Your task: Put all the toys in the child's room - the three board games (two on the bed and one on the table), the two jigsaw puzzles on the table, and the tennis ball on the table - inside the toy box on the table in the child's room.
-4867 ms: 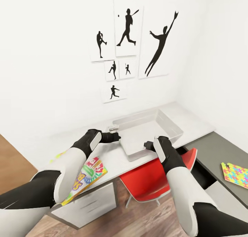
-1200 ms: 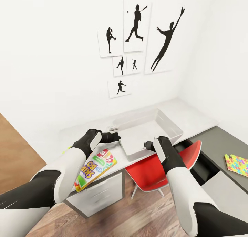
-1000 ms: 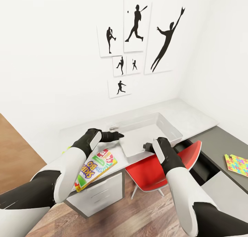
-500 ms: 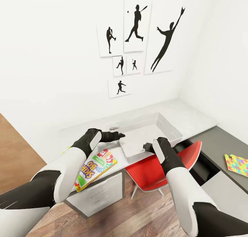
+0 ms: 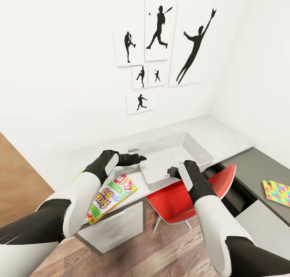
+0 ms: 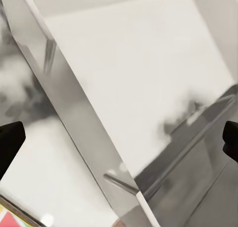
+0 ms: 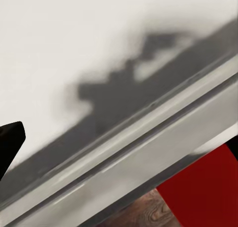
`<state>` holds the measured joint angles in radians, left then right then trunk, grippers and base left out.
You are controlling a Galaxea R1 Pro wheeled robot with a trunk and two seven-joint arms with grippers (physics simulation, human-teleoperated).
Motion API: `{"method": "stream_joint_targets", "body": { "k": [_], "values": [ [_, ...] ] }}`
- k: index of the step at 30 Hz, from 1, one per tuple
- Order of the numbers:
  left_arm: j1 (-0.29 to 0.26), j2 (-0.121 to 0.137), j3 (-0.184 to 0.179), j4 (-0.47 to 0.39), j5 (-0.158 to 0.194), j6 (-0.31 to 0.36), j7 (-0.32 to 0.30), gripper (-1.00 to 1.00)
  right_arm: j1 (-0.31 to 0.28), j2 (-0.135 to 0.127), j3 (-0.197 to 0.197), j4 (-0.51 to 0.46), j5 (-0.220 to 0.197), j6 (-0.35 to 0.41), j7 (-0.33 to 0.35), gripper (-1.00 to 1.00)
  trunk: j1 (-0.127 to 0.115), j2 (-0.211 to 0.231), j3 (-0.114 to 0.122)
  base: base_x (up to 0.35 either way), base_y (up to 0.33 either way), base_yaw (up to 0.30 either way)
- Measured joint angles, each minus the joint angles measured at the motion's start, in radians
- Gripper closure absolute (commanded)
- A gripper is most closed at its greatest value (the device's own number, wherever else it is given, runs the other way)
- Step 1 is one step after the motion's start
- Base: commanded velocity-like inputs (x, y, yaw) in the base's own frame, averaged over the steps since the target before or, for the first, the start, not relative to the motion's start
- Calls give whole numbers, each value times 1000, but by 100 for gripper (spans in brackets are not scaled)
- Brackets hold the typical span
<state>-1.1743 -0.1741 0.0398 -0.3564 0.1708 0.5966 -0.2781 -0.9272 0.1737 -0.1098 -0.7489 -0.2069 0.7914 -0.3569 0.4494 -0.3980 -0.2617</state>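
The toy box (image 5: 189, 148) sits on the table (image 5: 225, 138) below the silhouette pictures (image 5: 161, 47), and what shows of its floor appears bare. The left gripper (image 5: 141, 158) hovers at the box's near-left corner; in the left wrist view its fingertips (image 6: 11, 140) stand wide apart, astride that corner wall, with nothing between them. The right gripper (image 5: 170, 171) is at the near rim, above the red chair (image 5: 173, 200); its fingertips (image 7: 10, 138) are likewise spread and not holding anything. A yellow-green board game (image 5: 112, 194) lies flat at the near-left table edge, partly under the left forearm; one jigsaw puzzle (image 5: 277, 191) lies well apart at far right. Judgement: the arms are keeping their pose at the box with both grippers open, not seizing it. Were the box to be seized, each jaw pair should straddle a wall fully before closing, and both should move together, level, to avoid twisting or tipping the box.
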Motion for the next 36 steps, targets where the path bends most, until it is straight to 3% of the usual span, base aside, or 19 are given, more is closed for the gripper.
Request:
{"method": "stream_joint_targets", "body": {
  "k": [36],
  "values": [
    [1, 0, 0, -3, -1, 3, -3, -100, 0, 0, -1, 0, 1, 3, 0, -100, 0, 0, 54, 0, 0, 0]
  ]
}}
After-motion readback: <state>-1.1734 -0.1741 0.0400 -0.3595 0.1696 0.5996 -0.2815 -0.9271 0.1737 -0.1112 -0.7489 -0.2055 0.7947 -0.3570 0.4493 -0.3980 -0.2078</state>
